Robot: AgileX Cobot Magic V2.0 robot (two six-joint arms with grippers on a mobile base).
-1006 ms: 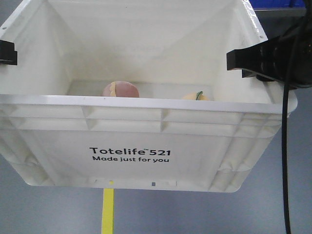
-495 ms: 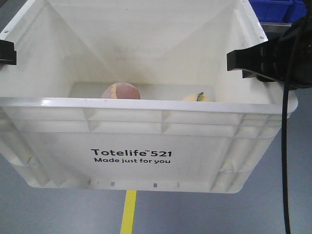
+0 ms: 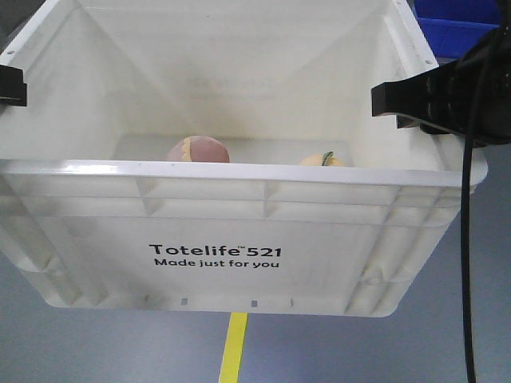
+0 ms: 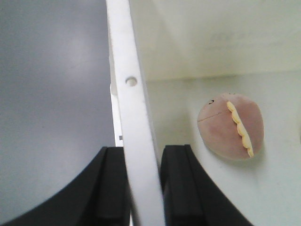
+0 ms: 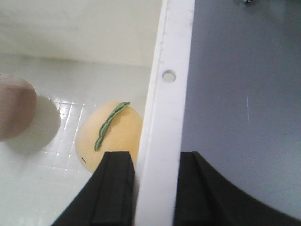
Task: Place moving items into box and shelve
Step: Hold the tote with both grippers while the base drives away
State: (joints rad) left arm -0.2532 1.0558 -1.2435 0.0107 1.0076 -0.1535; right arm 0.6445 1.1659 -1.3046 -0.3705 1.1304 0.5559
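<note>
Front view: 1 white box (image 3: 96, 231), printed "Totelife 521 Made just for you", fills the frame, open top toward the camera. 2 toys lie inside on its bottom, well apart. 1 pinkish-brown toy (image 3: 200, 149) sits left of centre and 1 pale yellow toy (image 3: 322, 160) sits to the right; both are half hidden by the near rim. The left gripper (image 3: 8, 85) is at the box's left side wall and the right gripper (image 3: 391, 100) at its right side wall, 1 on each. Finger state cannot be told from here. 1 black cable (image 3: 465, 239) hangs down on the right. Blue bin (image 3: 463, 24) shows top right behind the box, count unclear. 1 yellow line (image 3: 233, 351) runs along the grey floor (image 3: 80, 343) below the box.

Left wrist view: 2 black fingers (image 4: 181, 183) pinch the box's side rim, 1 outside and 1 inside, with the rim tight between them. 1 round hole (image 4: 131, 81) shows in the rim ahead of the fingers. The pinkish-brown toy lies on the box bottom, clear of the inner finger, with a yellow scalloped strip across it. Only a sliver of the pale yellow toy shows here, at the right edge.

Right wrist view: 2 black fingers (image 5: 115, 188) pinch the opposite side rim the same way, 1 inside and 1 outside. 1 hole in this rim too. The pale yellow toy, with 1 green leaf on top, lies on the box bottom just beside the inner finger; whether they touch cannot be told. The pinkish-brown toy is cut off at the left edge, apart from the yellow one.
</note>
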